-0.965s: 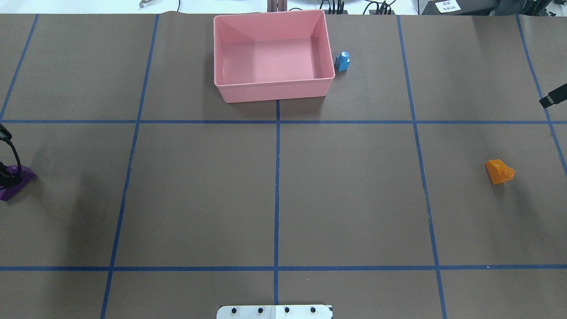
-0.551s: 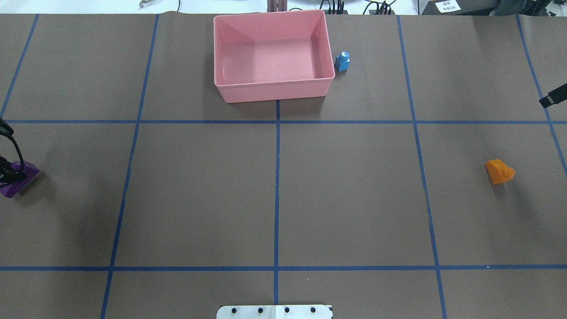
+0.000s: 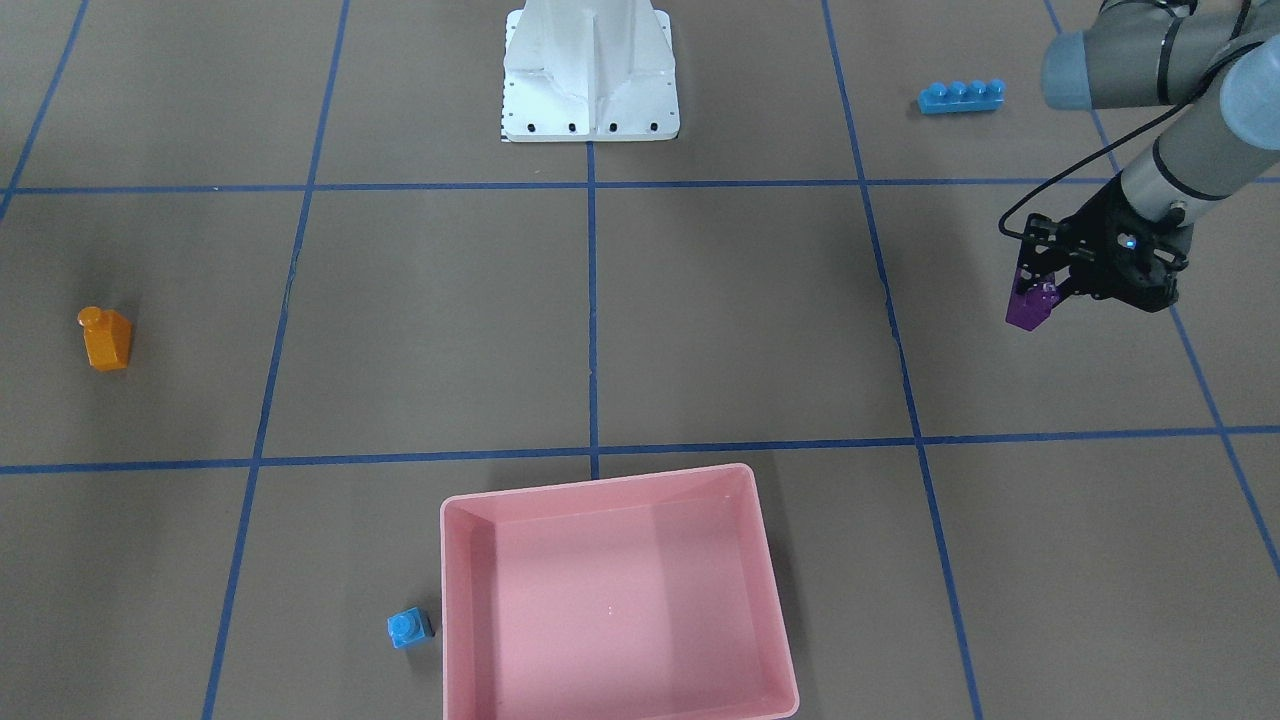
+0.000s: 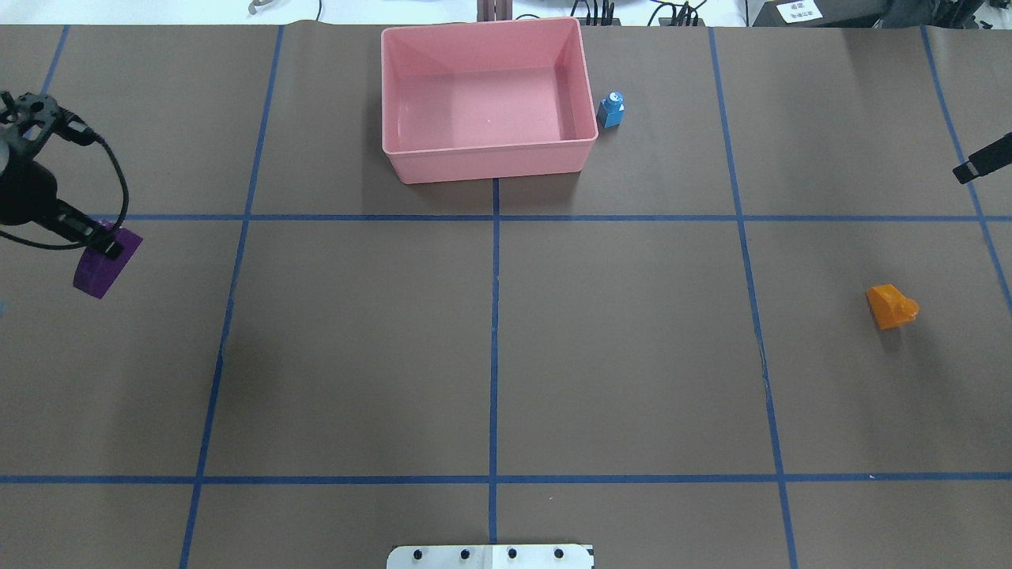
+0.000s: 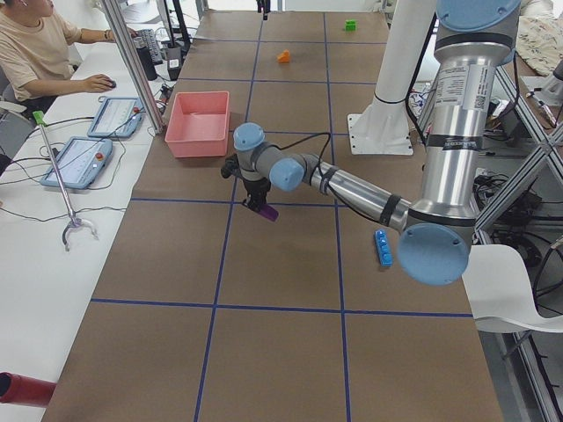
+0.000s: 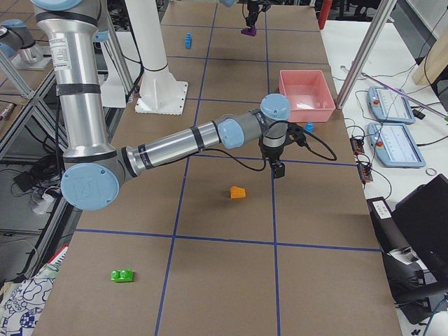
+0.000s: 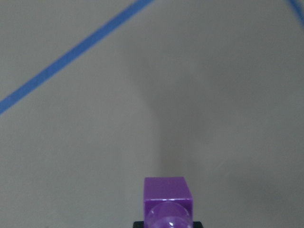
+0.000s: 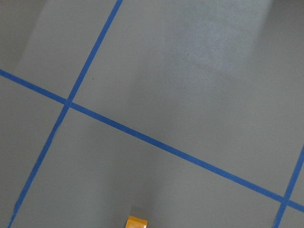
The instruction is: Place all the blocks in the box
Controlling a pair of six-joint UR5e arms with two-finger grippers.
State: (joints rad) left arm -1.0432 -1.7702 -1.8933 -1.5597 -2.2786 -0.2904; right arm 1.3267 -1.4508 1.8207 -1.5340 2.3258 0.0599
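Observation:
My left gripper (image 3: 1035, 292) is shut on the purple block (image 4: 101, 269) and holds it above the table at the left side; the block shows at the bottom of the left wrist view (image 7: 168, 197). The pink box (image 4: 490, 147) stands empty at the far middle. The tiny blue cube (image 4: 611, 110) sits just right of the box. The orange block (image 4: 892, 307) lies at the right. My right gripper (image 6: 278, 169) hangs above the table beyond the orange block; I cannot tell how its jaws stand. The long blue block (image 3: 960, 96) lies near my left arm. The green block (image 6: 123, 276) lies at the table's near right end.
The white robot base (image 3: 590, 70) stands at the table's near edge. Blue tape lines grid the brown table. A person (image 5: 35, 53) sits at a side table with tablets (image 5: 77, 161) beyond the box.
My left gripper has lifted the purple block off the table and carried it up and toward the far side. The right gripper barely shifted.

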